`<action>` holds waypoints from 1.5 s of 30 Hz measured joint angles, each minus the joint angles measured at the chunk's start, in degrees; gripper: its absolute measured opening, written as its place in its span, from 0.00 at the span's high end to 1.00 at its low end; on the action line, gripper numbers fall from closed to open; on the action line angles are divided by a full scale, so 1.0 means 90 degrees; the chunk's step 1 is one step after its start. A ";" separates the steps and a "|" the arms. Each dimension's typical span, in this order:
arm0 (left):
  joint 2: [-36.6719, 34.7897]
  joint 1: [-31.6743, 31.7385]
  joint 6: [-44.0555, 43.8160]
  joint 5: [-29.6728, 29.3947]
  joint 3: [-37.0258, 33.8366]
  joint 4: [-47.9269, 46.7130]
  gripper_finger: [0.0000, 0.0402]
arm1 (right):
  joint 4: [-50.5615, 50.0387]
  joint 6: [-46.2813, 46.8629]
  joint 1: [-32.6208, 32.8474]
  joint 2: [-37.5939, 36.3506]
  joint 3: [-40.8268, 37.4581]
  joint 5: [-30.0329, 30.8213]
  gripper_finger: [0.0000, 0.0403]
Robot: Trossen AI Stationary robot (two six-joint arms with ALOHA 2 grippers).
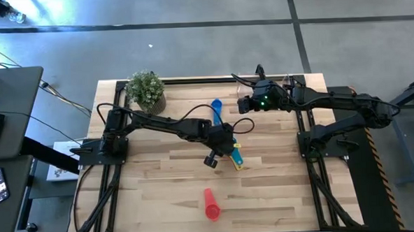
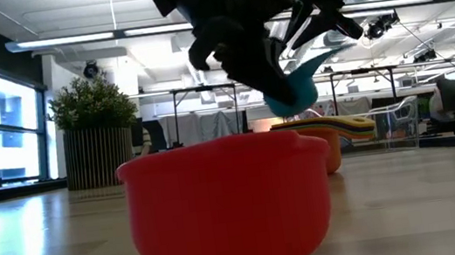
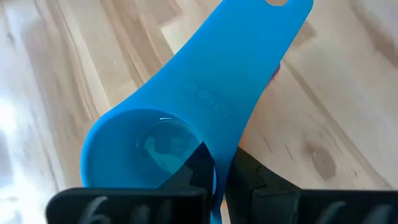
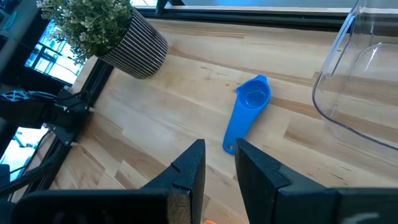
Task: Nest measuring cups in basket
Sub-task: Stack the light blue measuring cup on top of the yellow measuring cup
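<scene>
Potted plant (image 1: pixel 146 90) at far-left bench (image 1: pixel 161 195) corner. Mid-bench: left pincer (image 3: pixel 217 180) clamped on rim of teal cup (image 3: pixel 186 124), lifted clear. Red-pink cup (image 1: pixel 211 205) near front, blue cup (image 1: pixel 216 110) behind. Right pincer (image 4: pixel 217 162) idle, narrowly parted, empty, beside basket (image 4: pixel 360 81). Carry step; next, release of teal cup.

From above, the left tool (image 1: pixel 226 144) covers part of the cluster of cups (image 1: pixel 236 157) beneath it, so their colours cannot all be counted. The basket (image 4: pixel 364 81) is cut off by the right wrist view's edge. The red-pink cup (image 2: pixel 227 205) blocks much of the low view.
</scene>
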 joint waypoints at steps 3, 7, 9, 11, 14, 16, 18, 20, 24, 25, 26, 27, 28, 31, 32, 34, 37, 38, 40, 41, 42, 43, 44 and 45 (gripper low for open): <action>0.0058 0.0017 -0.0002 0.0003 -0.0001 0.0045 0.97 | 0.0000 0.0025 0.0000 0.0000 0.0000 0.0000 0.80; 0.0097 0.0014 -0.0010 0.0029 -0.0012 0.0028 0.97 | 0.0000 0.0034 0.0000 0.0000 0.0000 0.0000 0.80; 0.0134 0.0014 -0.0020 0.0131 0.0003 0.0056 0.97 | 0.0000 0.0049 0.0000 0.0000 0.0000 0.0002 0.80; 0.0191 0.0012 -0.0024 0.0183 -0.0004 0.0001 0.97 | 0.0000 0.0051 0.0000 0.0000 0.0000 0.0000 0.80; 0.0189 0.0009 -0.0025 0.0221 -0.0008 0.0012 0.97 | 0.0000 0.0051 0.0000 0.0000 0.0000 0.0002 0.80; 0.0187 0.0009 -0.0025 0.0217 -0.0005 0.0001 0.97 | 0.0000 0.0049 0.0000 -0.0002 0.0000 0.0002 0.80; 0.0187 0.0009 -0.0027 0.0180 -0.0005 -0.0009 0.97 | 0.0000 0.0051 0.0000 0.0000 0.0000 0.0002 0.80; 0.0187 0.0009 -0.0024 0.0109 -0.0005 -0.0007 0.96 | 0.0000 0.0051 0.0000 0.0000 0.0000 0.0002 0.80; 0.0187 0.0007 -0.0101 0.0030 -0.0005 -0.0011 0.92 | 0.0000 0.0049 0.0000 0.0000 0.0000 0.0000 0.80; 0.0187 0.0007 -0.0160 0.0006 -0.0005 -0.0017 0.91 | 0.0000 0.0049 0.0000 0.0000 0.0000 0.0002 0.80; 0.0187 0.0007 -0.0228 -0.0004 -0.0005 -0.0030 0.90 | 0.0000 0.0051 0.0000 0.0000 0.0000 0.0002 0.80; 0.0187 0.0007 -0.0323 -0.0004 -0.0005 -0.0045 0.89 | 0.0000 0.0049 0.0000 0.0000 0.0000 0.0002 0.80; 0.0187 0.0007 -0.0403 -0.0008 -0.0005 -0.0068 0.88 | 0.0000 0.0049 0.0000 0.0000 0.0000 0.0002 0.80; 0.0186 0.0007 -0.0658 -0.0017 -0.0005 -0.0177 0.85 | 0.0000 0.0049 0.0000 -0.0001 0.0000 0.0002 0.80; 0.0182 0.0007 -0.0705 -0.0022 -0.0005 -0.0209 0.84 | -0.0002 0.0036 0.0000 0.0000 0.0000 0.0002 0.80; 0.0180 0.0007 -0.0816 -0.0042 -0.0002 -0.0247 0.82 | -0.0001 -0.0005 0.0000 -0.0001 0.0000 0.0002 0.80; 0.0161 0.0007 -0.0868 -0.0074 -0.0003 -0.0329 0.80 | 0.0000 -0.0022 0.0002 0.0000 0.0000 0.0002 0.80; 0.0149 0.0007 -0.0912 -0.0075 -0.0002 -0.0353 0.80 | 0.0000 -0.0024 0.0000 0.0000 0.0000 0.0002 0.80; 0.0140 0.0007 -0.1013 -0.0076 -0.0002 -0.0353 0.78 | 0.0000 -0.0053 0.0000 0.0000 0.0000 0.0002 0.80; 0.0118 0.0007 -0.1035 -0.0078 -0.0003 -0.0385 0.78 | 0.0000 -0.0062 0.0002 0.0000 0.0000 0.0002 0.80; 0.0082 0.0007 -0.1083 -0.0080 -0.0005 -0.0461 0.77 | -0.0002 -0.0067 0.0002 0.0000 0.0000 0.0002 0.80; 0.0058 0.0007 -0.1124 -0.0076 -0.0005 -0.0476 0.77 | -0.0002 -0.0068 0.0001 -0.0001 0.0000 0.0002 0.80; 0.0047 0.0007 -0.1139 -0.0076 0.0001 -0.0467 0.76 | -0.0001 -0.0070 0.0001 0.0000 0.0000 0.0002 0.80; 0.0046 0.0007 -0.1170 -0.0078 0.0003 -0.0503 0.76 | -0.0002 -0.0070 0.0001 0.0000 0.0000 0.0002 0.80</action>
